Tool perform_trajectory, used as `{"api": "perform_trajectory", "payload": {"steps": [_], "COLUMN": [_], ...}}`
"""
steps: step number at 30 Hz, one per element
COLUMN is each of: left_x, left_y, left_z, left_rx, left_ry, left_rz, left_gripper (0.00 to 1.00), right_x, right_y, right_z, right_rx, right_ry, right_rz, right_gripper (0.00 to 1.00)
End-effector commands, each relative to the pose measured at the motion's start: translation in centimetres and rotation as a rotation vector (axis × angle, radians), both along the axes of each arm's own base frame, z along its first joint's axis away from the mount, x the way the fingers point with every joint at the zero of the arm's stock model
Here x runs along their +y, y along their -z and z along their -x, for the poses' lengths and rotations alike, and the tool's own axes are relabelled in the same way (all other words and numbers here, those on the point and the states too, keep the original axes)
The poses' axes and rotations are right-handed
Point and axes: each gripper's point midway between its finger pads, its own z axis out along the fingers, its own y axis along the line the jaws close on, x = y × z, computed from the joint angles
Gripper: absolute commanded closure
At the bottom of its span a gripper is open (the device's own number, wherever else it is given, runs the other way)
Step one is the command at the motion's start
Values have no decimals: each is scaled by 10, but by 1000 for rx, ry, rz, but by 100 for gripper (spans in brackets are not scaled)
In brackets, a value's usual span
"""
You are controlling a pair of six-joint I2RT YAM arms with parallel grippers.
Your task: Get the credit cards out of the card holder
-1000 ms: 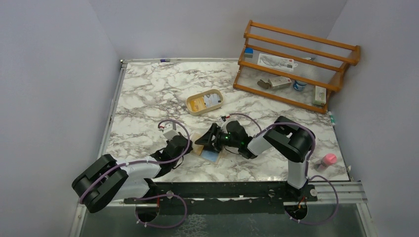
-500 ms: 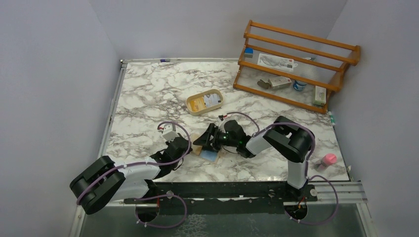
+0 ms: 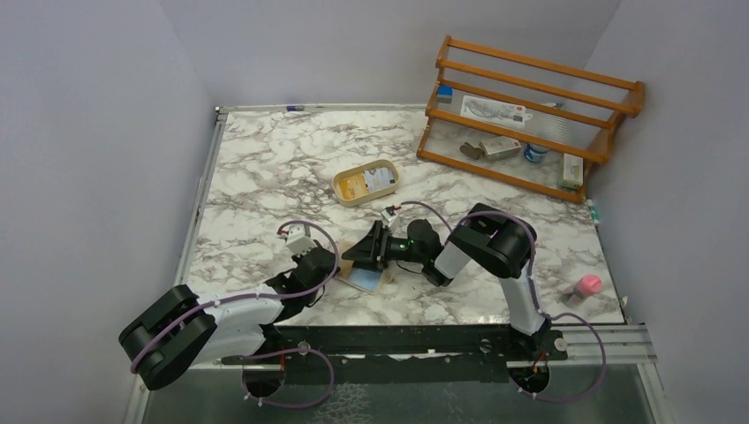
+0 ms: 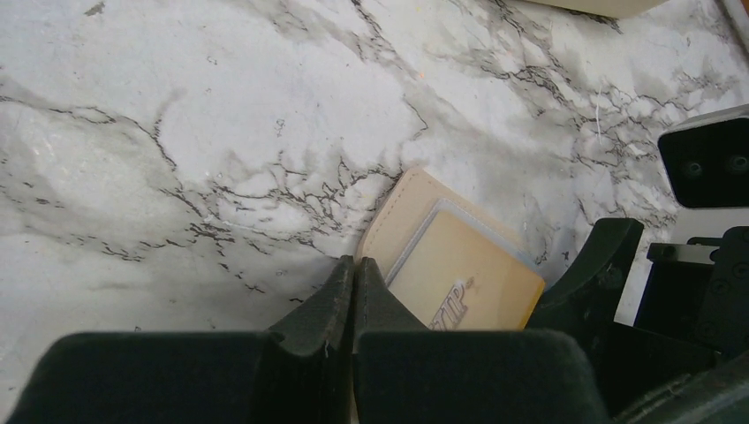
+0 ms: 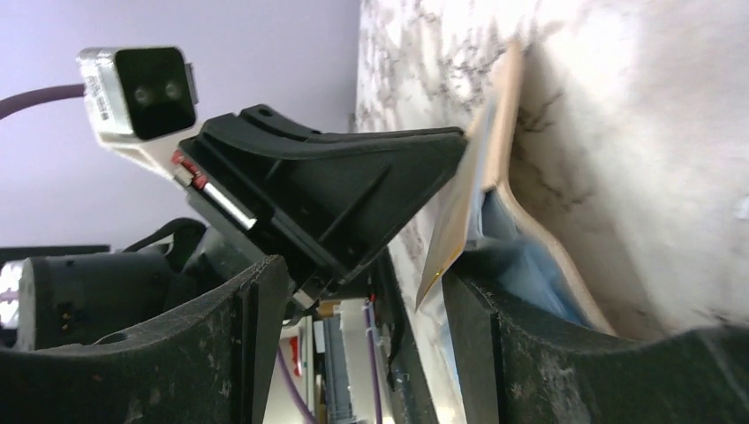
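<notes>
Marble tabletop (image 3: 265,159), card holder (image 3: 355,275) and right hand (image 3: 364,254) farther left

Holder (image 4: 397,208): one is lying near the middle.
Grippers: two are meeting at the holder, left gripper (image 4: 353,269) and right gripper (image 3: 369,250).
Cards: two are showing at the holder, a blue card (image 3: 360,281) and a yellowish card (image 4: 459,274).
Tray (image 3: 340,196): one is sitting farther back, carrying two flat pieces.
Rack (image 3: 539,64): one is standing far right.
Pink bottle (image 3: 586,285): one is standing near right.

Card holder (image 4: 402,212) on table (image 3: 265,168) — (tray (image 3: 350,200) behind)
</notes>
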Motion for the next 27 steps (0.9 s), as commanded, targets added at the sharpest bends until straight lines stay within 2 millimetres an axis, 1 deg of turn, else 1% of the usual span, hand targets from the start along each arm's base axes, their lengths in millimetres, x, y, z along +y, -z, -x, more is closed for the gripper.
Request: {"api": "perform_trajectory", "payload": {"steps": [1, 4, 6, 7, 12, 15, 19, 24, 27], "left_x": [-68, -66, -67, -68, -71, -70, -63, -54, -51], "left_y": [-16, -19, -22, -23, -28, -27, -23, -23, -25], "left_z": [44, 44, 44, 43, 40, 40, 41, 41, 39], "left_rx": [111, 103, 97, 95, 87, 87, 91, 90, 78], "left_ry": [287, 281, 283, 284, 287, 282, 262, 230, 219], "left_rz": [255, 262, 268, 270, 272, 269, 254, 225, 229], "left_gripper": [100, 100, 100, 100, 100, 100, 100, 100, 100], "right_x": [22, 21, 19, 20, 13, 6, -7, -28, -33], "right_y": [-54, -30, -18, -16, 11, 26, 46, 63, 69], "right_z": [8, -4, -13, -19, -28, -27, -17, -8, -5], "right_rx": [-133, -98, -88, -83, -17, 16, 58, 76, 80], "right_ry": [-50, -1, 27, 38, 62, 65, 44, 44, 45], "right_rz": [-160, 37, 166, 219, 433, 500, 586, 684, 697], "right_gripper": [31, 29, 28, 28, 26, 25, 23, 22, 22]}}
